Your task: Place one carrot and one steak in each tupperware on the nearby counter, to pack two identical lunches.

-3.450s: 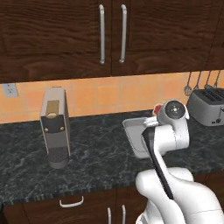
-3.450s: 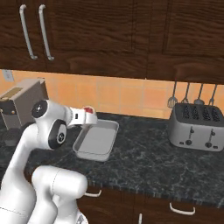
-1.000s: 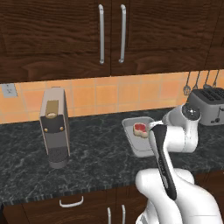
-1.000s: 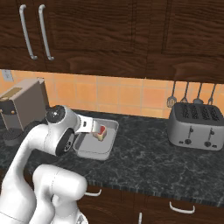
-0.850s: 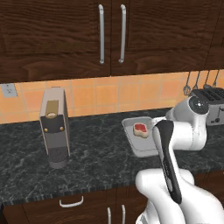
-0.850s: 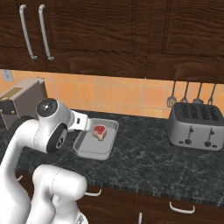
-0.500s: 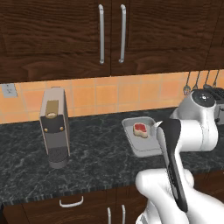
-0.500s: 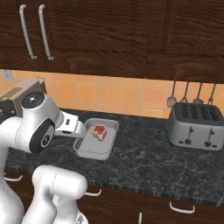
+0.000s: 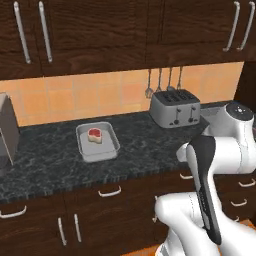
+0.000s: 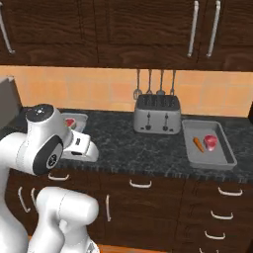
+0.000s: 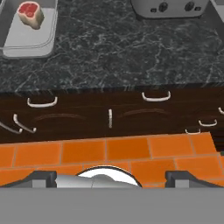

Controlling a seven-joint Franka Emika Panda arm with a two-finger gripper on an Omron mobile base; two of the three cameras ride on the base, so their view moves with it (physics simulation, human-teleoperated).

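Fingers (image 11: 109, 177) spread wide, holding nothing. The left tupperware (image 9: 98, 146) has only a steak (image 9: 95, 134); the right one's carrot (image 10: 197, 144), stiff and slim, looks best pinched mid-length.

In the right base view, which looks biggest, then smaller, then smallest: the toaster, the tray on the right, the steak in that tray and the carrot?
1. Tray on the right
2. Toaster, close behind; it stands farther back, so that order is unsure
3. Steak
4. Carrot, thinner than the steak
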